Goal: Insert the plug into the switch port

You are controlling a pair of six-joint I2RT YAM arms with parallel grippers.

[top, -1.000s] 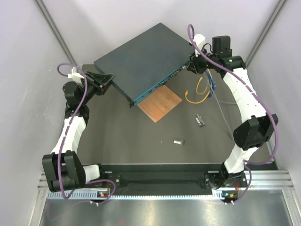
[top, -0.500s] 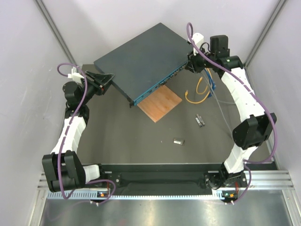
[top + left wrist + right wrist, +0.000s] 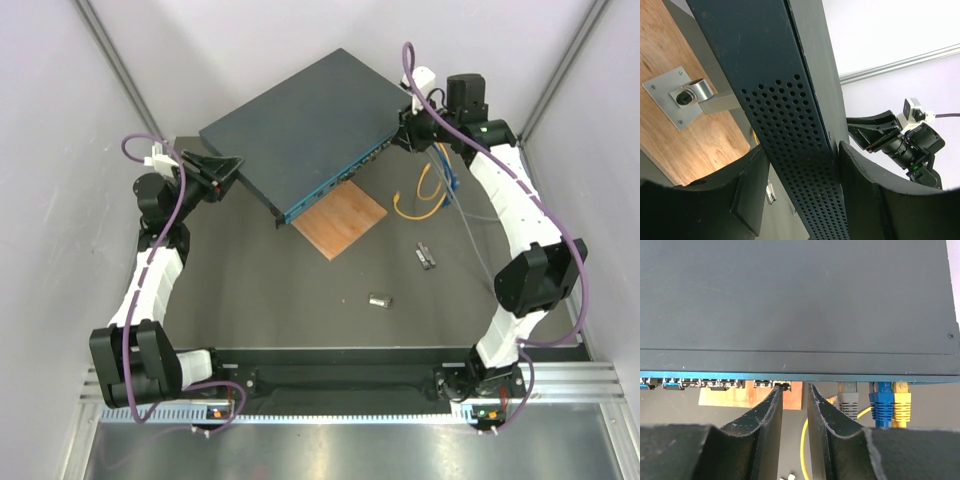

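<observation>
The switch lies diagonally at the back of the table, its teal front face turned to the right front. My left gripper is shut on the switch's left side. In the left wrist view the perforated side fills the space between the fingers. My right gripper is at the far end of the front face. Its jaws stand narrowly open and hold nothing, their tips at the port row. Just right of them, a grey plug, a blue plug and a yellow plug sit in ports.
A thin wooden square lies under the switch's front edge, with a metal bracket on it. Yellow cable loops on the table right of the square. Two small metal pieces lie nearer the front.
My right gripper has shifted slightly toward the back along the switch's front face. The left arm and the switch have not moved.
</observation>
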